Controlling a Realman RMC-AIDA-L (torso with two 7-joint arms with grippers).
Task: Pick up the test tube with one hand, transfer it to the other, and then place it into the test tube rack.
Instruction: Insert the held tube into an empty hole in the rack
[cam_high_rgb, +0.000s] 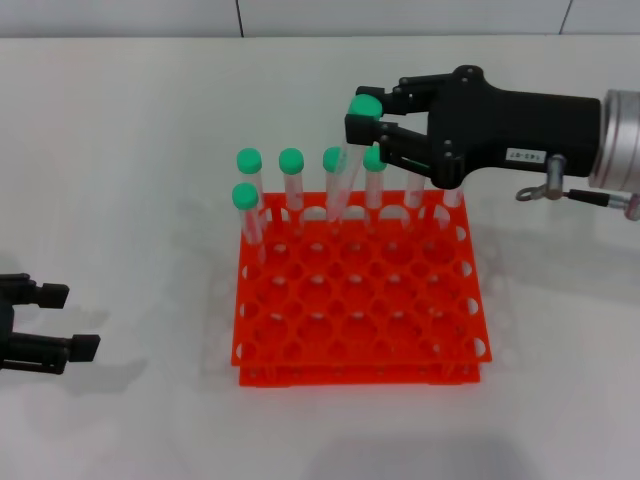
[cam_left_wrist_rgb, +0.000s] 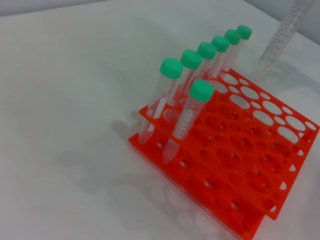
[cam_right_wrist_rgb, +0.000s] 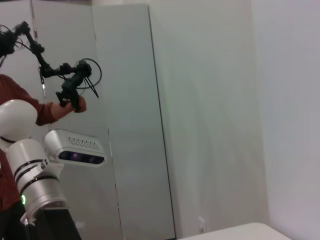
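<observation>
Nearest you, your left gripper (cam_high_rgb: 60, 325) sits low beside the test tube rack (cam_high_rgb: 360, 300), fingers apart and empty; farther back, your right gripper (cam_high_rgb: 375, 125) pinches the test tube (cam_high_rgb: 350, 160) at its cap, tilted over the rack for lowering in

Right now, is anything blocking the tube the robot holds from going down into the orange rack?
Nothing visible blocks it. The right hand holds the slim clear green-capped tube tilted over the bright orange-red plastic rack, its tip at the back row, in front of a tube already standing there.
</observation>
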